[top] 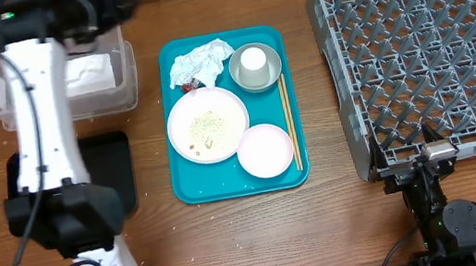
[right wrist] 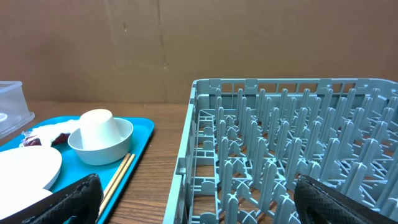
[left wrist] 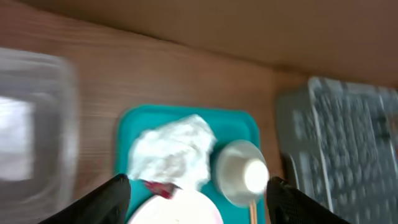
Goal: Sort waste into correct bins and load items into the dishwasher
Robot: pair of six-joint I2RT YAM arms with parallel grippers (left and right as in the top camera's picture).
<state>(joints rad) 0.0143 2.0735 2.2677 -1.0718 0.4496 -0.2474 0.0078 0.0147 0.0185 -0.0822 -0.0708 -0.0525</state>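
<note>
1. Left gripper (left wrist: 198,183): part open, fingers (left wrist: 109,199) bare, nothing between them.
2. Right gripper (right wrist: 198,186): spread wide, likewise empty; low at the near left corner of the dish rack (top: 430,41), well apart from everything on the teal tray (top: 192,188).
3. Left gripper placed over the far edge of the clear tub (top: 130,73), facing the tray; a white piece (top: 90,74) lying inside the tub.
4. Framed between the left fingers in the blurred wrist view, but not touched: crumpled napkin (top: 200,62) at the tray's far end, just beside the metal bowl (top: 276,72), with the small white cup (top: 253,61) sitting in that bowl.
5. Further out: red wrapper (top: 187,87) tucked at the napkin's near edge; rice grains (top: 209,126) loose on the large white plate (top: 177,134); smaller plate (top: 265,151) nearer; chopsticks (top: 287,112) along the tray's right side.
6. Step in hand, by judgement: sorting waste, hands empty. No dishes in the rack yet.
7. Next move likely: swing over the tray, come down on the napkin with fingers opened wide for its bulk, close from above, clear of the bowl rim. For the flat wrapper, fingertips right down at the tray surface.
</note>
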